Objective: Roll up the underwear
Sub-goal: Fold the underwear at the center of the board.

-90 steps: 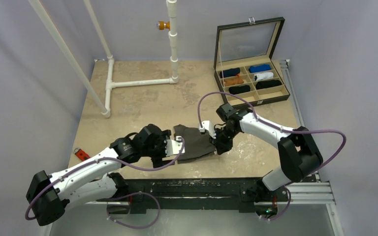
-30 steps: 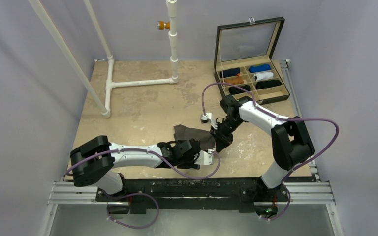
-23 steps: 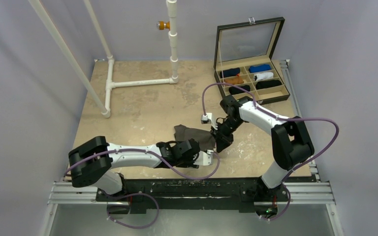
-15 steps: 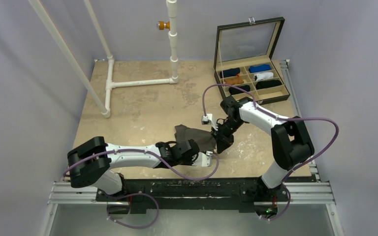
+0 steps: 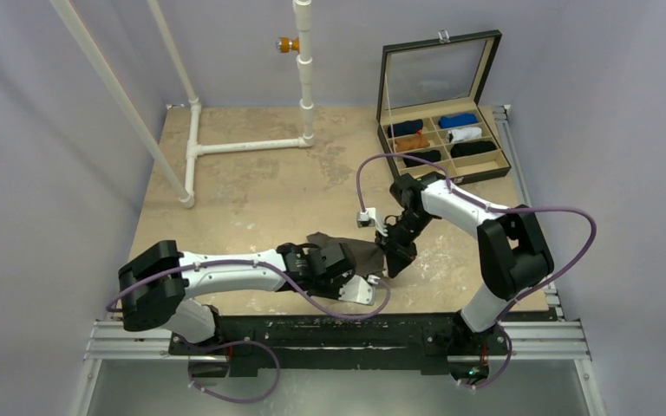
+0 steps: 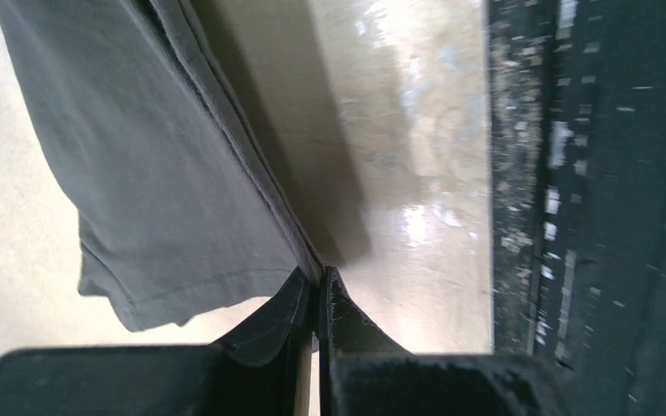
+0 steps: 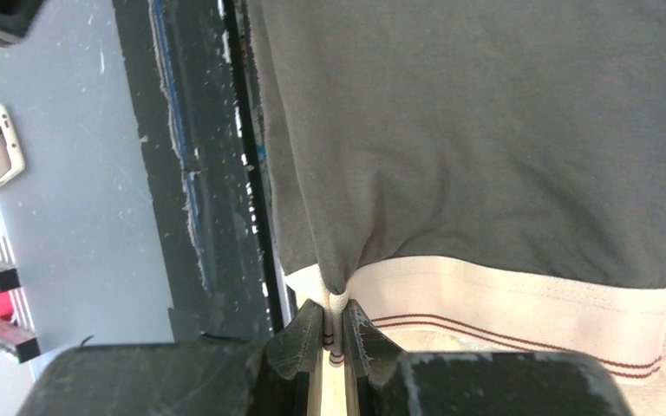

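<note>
both pincers tight on underwear

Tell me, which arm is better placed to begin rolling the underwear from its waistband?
Probably right: the right gripper pinches the pale waistband of the underwear, while the left gripper holds a dark fabric edge.

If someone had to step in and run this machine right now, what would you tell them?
The left gripper is shut on a side edge of the underwear.
The right gripper is shut on its pale waistband.
The underwear hangs stretched between them, near the front edge of the table.
Done: both grips are taken.
Left to do: all the rolling.
</note>
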Robot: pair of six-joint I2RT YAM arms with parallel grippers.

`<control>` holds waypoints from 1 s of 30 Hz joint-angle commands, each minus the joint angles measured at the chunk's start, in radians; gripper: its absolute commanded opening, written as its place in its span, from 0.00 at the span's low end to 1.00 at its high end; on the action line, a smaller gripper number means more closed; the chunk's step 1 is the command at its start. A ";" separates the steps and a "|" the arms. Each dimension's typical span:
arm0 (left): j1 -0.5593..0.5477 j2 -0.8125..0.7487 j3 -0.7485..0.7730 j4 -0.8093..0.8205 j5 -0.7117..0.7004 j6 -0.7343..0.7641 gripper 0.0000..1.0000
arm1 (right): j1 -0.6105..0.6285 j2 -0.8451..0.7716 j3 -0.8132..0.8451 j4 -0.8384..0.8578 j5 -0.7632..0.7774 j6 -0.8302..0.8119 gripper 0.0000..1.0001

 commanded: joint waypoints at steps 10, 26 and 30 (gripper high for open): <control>0.031 -0.027 0.231 -0.360 0.401 0.031 0.00 | -0.001 0.041 0.067 -0.238 0.036 -0.128 0.00; 0.263 0.178 0.391 -0.471 0.519 0.116 0.00 | -0.003 0.115 0.191 -0.233 0.067 -0.073 0.08; 0.287 0.205 0.389 -0.455 0.493 0.123 0.00 | -0.003 0.164 0.236 -0.233 0.086 -0.064 0.11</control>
